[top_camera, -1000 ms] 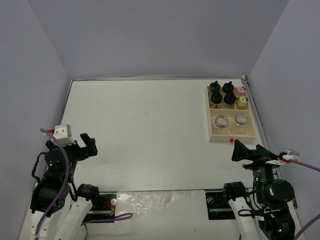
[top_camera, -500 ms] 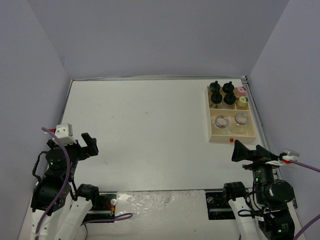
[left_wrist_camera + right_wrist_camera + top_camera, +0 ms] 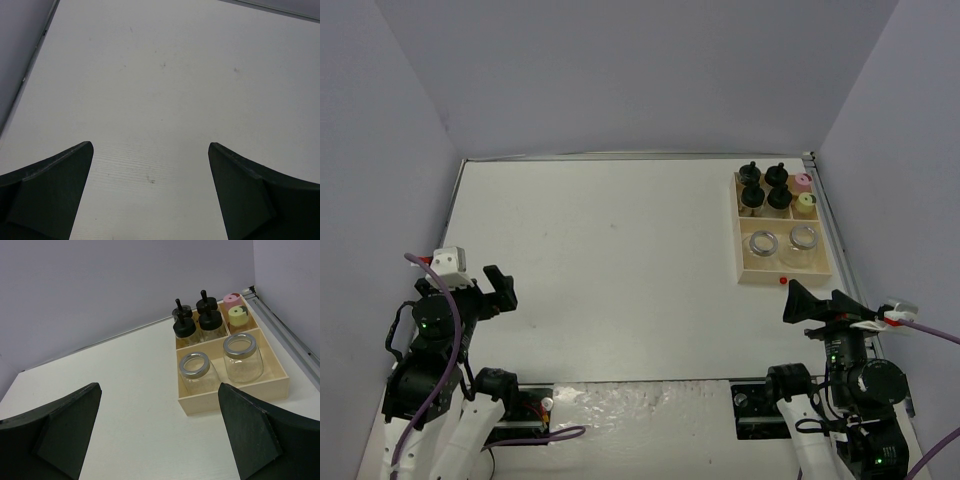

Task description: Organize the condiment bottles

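Right wrist view: eight condiment bottles point(image 3: 210, 322) sit in one wooden tray point(image 3: 235, 396) on the tabletop point(image 3: 100, 370), namely four black-capped, one pink-capped, one yellow-capped and two silver-rimmed. The left end effector point(image 3: 150, 150) and the right end effector point(image 3: 160, 390) both gape wide, holding nothing.

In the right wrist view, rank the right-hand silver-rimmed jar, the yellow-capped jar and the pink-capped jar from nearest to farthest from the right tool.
1. The right-hand silver-rimmed jar, in the front compartment of the tray.
2. The yellow-capped jar, rear right compartment.
3. The pink-capped jar, directly behind it.
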### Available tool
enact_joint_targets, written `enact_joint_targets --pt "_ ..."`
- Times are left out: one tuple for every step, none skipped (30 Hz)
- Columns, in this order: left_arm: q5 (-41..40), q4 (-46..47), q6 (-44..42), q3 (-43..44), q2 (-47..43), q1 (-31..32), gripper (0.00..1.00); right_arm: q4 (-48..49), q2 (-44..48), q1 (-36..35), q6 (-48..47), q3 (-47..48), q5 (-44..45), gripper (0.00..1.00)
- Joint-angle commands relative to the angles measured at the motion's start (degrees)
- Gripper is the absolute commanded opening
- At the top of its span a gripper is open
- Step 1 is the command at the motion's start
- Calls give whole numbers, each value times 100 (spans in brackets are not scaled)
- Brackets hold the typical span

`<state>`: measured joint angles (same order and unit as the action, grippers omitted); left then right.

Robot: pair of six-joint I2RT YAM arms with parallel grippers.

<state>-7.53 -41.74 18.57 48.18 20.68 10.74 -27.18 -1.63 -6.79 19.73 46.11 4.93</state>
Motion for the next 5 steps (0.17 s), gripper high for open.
enact_joint_targets --pt "48 403 42 77 180 -37 97 547 -38 19 58 -16 -9 100" --pt "44 403 42 77 176 -37 97 547 -34 19 58 -20 -9 100" --pt "41 405 42 77 171 -37 97 547 -31 19 58 -23 -9 100" --pt "41 411 42 77 165 -37 97 547 -31 19 58 -23 -9 100" --pt "41 408 42 77 164 -37 97 551 -31 19 53 -19 -14 100"
